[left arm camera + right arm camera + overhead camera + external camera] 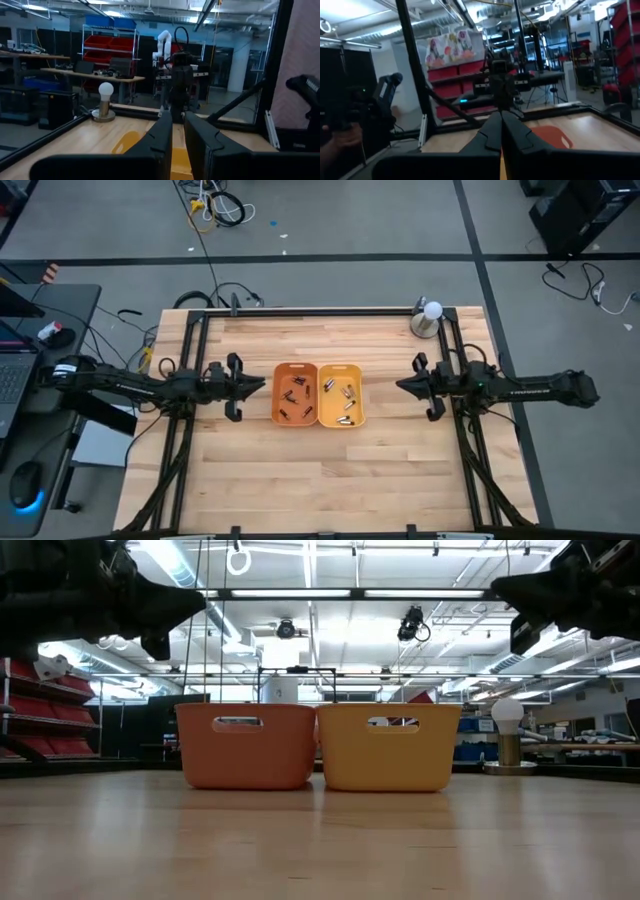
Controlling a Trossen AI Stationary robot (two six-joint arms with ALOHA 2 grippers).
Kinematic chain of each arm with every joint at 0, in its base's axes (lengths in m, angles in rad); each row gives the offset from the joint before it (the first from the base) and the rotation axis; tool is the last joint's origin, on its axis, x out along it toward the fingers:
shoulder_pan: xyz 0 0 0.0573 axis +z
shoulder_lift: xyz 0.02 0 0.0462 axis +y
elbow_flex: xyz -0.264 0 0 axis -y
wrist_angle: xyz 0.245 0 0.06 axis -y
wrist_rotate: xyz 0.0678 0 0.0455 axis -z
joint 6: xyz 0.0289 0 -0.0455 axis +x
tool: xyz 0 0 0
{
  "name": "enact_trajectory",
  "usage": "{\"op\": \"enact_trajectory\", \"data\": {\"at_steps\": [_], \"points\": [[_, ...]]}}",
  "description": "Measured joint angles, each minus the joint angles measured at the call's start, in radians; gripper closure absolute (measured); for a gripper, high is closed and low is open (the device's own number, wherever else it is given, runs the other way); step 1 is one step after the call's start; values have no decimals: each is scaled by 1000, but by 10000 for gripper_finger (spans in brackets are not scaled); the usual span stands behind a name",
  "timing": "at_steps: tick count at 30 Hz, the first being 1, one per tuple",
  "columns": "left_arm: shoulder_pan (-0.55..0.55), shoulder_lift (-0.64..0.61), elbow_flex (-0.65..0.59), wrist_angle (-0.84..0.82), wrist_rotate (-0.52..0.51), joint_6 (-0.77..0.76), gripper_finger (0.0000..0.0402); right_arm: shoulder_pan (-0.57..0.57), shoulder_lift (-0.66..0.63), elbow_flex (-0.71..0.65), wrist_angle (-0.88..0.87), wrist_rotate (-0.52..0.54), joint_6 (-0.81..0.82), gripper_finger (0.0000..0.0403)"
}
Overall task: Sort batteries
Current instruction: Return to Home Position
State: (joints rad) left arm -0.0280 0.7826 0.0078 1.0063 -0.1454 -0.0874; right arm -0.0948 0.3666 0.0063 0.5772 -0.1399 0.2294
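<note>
Two small trays stand side by side at the table's middle. The orange tray (295, 393) on the left holds several dark batteries (297, 390). The yellow tray (341, 393) on the right holds several silvery batteries (346, 396). My left gripper (262, 385) hovers level just left of the orange tray and above its rim, with a narrow slit between its fingers (165, 132) and nothing in it. My right gripper (400, 385) hovers level, off to the right of the yellow tray, shut and empty (501, 125). In the low view both grippers (200, 600) (497, 585) hang well above the trays.
A metal lamp stand with a white light bulb stands at the far right corner. Black frame rails (455, 350) run along the table's left, right and far sides. Bare wood lies in front of the trays toward the near edge. A desk with a laptop (15, 375) stands beyond the left edge.
</note>
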Motion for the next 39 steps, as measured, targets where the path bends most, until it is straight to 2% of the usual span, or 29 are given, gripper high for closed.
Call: {"op": "enact_trajectory", "data": {"at_steps": [4,11,15,27,33,39], "points": [[0,-3,0,23,-41,-47,356,0,-30,0,-8,-14,-2,403],[0,-55,0,-11,-49,-74,356,-15,-88,0,-36,-20,-2,403],[1,-120,0,-118,-50,-97,356,-45,-125,0,-63,-21,-3,403],[1,-410,0,-427,-42,-101,356,-131,-180,0,-78,-119,11,403],[1,-559,39,-684,-42,-100,356,-146,-180,0,-79,-126,39,403],[0,-656,45,-814,-49,-107,356,-146,-180,0,-136,-146,32,403]]}}
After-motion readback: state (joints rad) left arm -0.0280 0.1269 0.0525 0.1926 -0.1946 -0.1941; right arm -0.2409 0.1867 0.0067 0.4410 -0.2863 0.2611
